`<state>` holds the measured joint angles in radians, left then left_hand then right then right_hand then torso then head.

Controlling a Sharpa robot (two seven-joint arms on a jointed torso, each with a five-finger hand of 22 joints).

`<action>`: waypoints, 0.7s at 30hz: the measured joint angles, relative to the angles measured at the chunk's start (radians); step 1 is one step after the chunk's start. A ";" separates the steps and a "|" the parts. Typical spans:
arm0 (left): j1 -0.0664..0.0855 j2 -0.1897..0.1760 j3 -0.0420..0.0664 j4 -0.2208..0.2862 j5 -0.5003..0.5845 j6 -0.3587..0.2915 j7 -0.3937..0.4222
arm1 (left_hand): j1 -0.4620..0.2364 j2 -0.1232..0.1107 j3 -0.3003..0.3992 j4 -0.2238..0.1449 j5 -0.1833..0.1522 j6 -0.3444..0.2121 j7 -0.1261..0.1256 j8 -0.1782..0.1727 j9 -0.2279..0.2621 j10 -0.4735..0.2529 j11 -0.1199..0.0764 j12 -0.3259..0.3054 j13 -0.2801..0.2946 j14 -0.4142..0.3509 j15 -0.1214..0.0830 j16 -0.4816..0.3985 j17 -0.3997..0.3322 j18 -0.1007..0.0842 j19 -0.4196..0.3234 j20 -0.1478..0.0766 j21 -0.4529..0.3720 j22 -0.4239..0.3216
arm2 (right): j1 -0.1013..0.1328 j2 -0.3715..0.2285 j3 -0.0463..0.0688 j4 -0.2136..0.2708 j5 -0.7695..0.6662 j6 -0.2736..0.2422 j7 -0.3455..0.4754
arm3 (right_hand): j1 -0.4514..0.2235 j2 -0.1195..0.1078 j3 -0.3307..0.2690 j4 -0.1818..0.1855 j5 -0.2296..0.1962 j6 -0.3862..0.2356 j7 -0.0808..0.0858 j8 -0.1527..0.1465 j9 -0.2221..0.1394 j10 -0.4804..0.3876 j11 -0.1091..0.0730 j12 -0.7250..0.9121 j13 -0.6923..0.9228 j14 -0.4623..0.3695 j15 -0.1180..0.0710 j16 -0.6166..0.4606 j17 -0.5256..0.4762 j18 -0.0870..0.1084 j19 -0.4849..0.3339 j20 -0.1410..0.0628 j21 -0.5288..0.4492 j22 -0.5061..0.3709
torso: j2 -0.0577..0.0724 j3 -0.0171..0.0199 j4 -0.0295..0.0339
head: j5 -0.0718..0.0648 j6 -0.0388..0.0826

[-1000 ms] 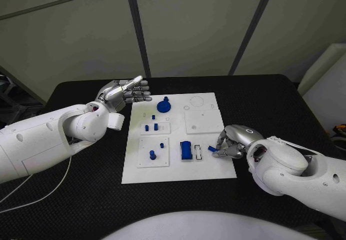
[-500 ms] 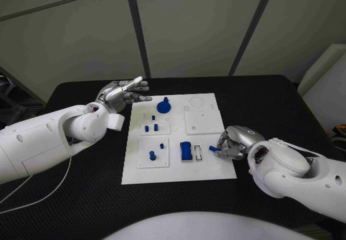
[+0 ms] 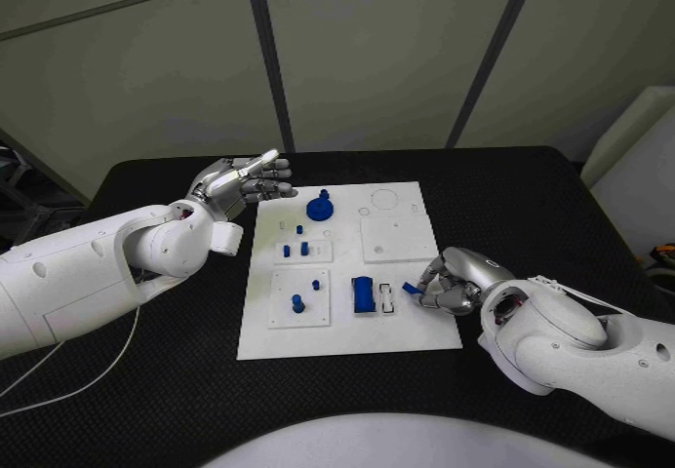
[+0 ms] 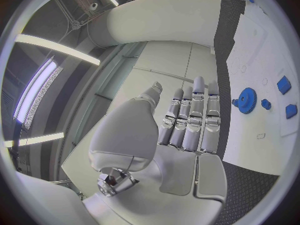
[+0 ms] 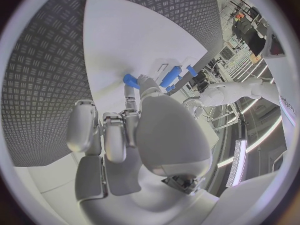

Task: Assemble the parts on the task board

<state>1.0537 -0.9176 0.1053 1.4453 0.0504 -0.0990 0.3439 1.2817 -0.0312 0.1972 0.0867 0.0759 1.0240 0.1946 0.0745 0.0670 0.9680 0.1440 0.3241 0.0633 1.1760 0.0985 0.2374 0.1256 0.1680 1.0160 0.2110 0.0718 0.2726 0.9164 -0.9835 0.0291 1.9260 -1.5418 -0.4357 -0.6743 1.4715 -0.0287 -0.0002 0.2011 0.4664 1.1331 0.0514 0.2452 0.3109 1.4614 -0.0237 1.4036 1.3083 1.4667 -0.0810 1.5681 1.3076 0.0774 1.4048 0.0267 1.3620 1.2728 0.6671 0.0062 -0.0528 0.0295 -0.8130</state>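
Observation:
The white task board (image 3: 408, 327) lies in the middle of the black table. My right hand (image 3: 453, 279) is raised over the board's right edge and pinches a small blue part (image 3: 413, 289) just right of a narrow empty slot (image 3: 387, 295); the part (image 5: 130, 79) sits at my fingertips (image 5: 145, 83). A blue block (image 3: 363, 293) stands left of the slot. A blue gear (image 3: 321, 207) sits at the board's far end, with short blue pegs (image 3: 287, 250) nearer. My left hand (image 3: 242, 180) is raised off the board's far left corner, fingers straight and holding nothing.
More blue pegs (image 3: 298, 302) stand on the near left plate. A plain square plate (image 3: 392, 237) and round holes (image 3: 384, 197) occupy the board's far right. Black table surface (image 3: 535, 205) surrounds the board. The gear (image 4: 247, 100) shows beyond my left hand (image 4: 181, 125).
My right hand has edged slightly left, bringing the small blue part a little closer to the slot. The left hand has not moved.

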 measured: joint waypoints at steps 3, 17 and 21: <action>0.000 0.000 0.000 0.000 0.000 0.000 0.000 | 0.000 0.000 0.000 0.000 0.000 0.000 0.000 0.000 0.000 -0.001 0.001 0.000 0.000 0.000 0.000 0.000 0.000 0.000 0.000 0.000 0.000 0.000 | 0.000 0.007 0.000 0.004 0.023 -0.018 0.005 | -0.007 -0.007 0.005 0.003 0.000 0.000 0.000 0.000 0.000 0.003 -0.003 0.000 -0.004 0.000 0.000 0.000 0.000 0.000 0.000 0.000 0.000 0.000 | 0.000 -0.0001 -0.0001 | 0.000 -0.001; 0.000 0.001 0.000 0.000 0.000 0.000 0.000 | 0.000 0.000 0.000 0.000 0.000 0.000 0.000 0.000 0.000 -0.001 0.001 -0.004 0.000 -0.014 0.003 -0.013 -0.004 0.000 0.000 0.000 0.000 -0.004 | 0.000 0.044 0.000 -0.014 0.104 -0.026 0.020 | -0.050 -0.033 0.034 0.036 0.000 0.000 0.000 0.010 0.001 0.007 -0.007 -0.002 0.000 0.000 0.000 0.000 0.000 0.000 0.000 0.000 0.003 -0.002 | -0.001 -0.0002 0.0003 | 0.001 0.000; 0.000 0.001 0.000 0.000 0.000 0.000 0.000 | 0.000 0.000 0.000 0.000 0.000 0.000 0.000 0.000 0.000 -0.001 0.001 -0.004 0.000 -0.015 0.003 -0.013 -0.004 0.000 0.000 0.000 0.000 -0.004 | 0.000 0.053 0.000 -0.022 0.125 -0.004 0.020 | -0.065 -0.035 0.041 0.049 -0.008 0.000 0.000 0.011 0.003 0.009 -0.009 -0.002 0.000 0.000 0.000 0.000 0.000 0.000 0.000 0.000 0.003 -0.003 | -0.001 -0.0003 0.0003 | 0.003 0.000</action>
<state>1.0536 -0.9162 0.1053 1.4453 0.0504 -0.0990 0.3437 1.2818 -0.0312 0.1972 0.0868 0.0759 1.0239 0.1946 0.0745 0.0670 0.9667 0.1453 0.3201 0.0633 1.1615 0.1018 0.2245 0.1217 0.1680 1.0161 0.2111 0.0718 0.2684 0.9168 -0.9306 0.0294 1.9035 -1.4169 -0.4394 -0.6546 1.4062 -0.0641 0.0412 0.2500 0.4584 1.1334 0.0512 0.2564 0.3134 1.4703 -0.0324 1.4015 1.3079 1.4665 -0.0813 1.5681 1.3074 0.0775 1.4048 0.0268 1.3654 1.2701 0.6664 0.0059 -0.0525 0.0321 -0.8130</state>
